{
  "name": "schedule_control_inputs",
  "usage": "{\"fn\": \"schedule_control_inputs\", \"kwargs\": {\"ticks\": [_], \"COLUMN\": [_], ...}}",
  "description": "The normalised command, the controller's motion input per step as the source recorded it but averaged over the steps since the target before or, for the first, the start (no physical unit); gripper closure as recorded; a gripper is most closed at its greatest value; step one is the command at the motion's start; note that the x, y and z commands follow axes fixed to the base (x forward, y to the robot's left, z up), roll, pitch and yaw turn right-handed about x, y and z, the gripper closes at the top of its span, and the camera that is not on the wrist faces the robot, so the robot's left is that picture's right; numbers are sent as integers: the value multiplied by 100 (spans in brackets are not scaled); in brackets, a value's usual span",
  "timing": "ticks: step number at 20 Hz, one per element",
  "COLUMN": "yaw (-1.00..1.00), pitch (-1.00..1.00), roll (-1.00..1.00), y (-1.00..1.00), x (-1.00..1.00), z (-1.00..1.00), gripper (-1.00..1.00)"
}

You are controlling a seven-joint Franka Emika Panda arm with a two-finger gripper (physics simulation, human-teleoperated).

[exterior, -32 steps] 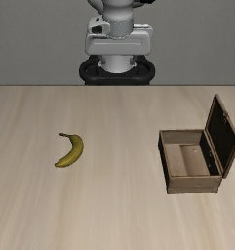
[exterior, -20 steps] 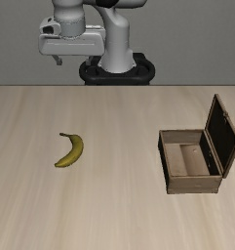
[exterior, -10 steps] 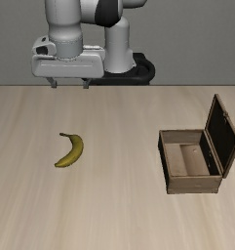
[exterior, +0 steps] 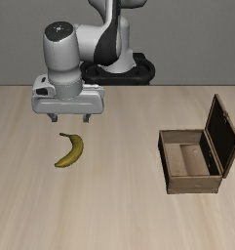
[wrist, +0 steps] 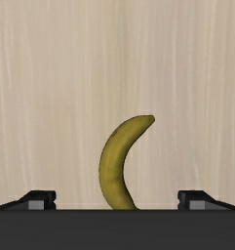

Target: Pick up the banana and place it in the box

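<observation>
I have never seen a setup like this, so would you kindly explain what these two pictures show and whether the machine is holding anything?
This is a simulated robot arm with a two-finger gripper at its end. One picture looks at the whole scene from the front and above. The other comes from a camera on the hand itself, looking down past its fingertips. On the wooden table lie a yellow banana and, towards the exterior view's right, a brown box with its lid raised and nothing visible inside. The gripper hovers above the banana with its fingers wide open, one on either side of the fruit in the wrist view. It holds nothing yet.
</observation>
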Motion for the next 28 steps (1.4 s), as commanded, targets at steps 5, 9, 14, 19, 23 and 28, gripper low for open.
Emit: {"fn": "schedule_control_inputs", "kwargs": {"ticks": [5, 9, 14, 19, 23, 28], "yaw": [0, 0, 0, 0, 0, 0], "pitch": [0, 0, 0, 0, 0, 0], "roll": [0, 0, 0, 0, 0, 0], "y": [0, 0, 0, 0, 0, 0], "x": [0, 0, 0, 0, 0, 0], "z": [-100, -100, -60, 0, 25, 60], "gripper": [-100, -100, 100, 100, 100, 100]}}
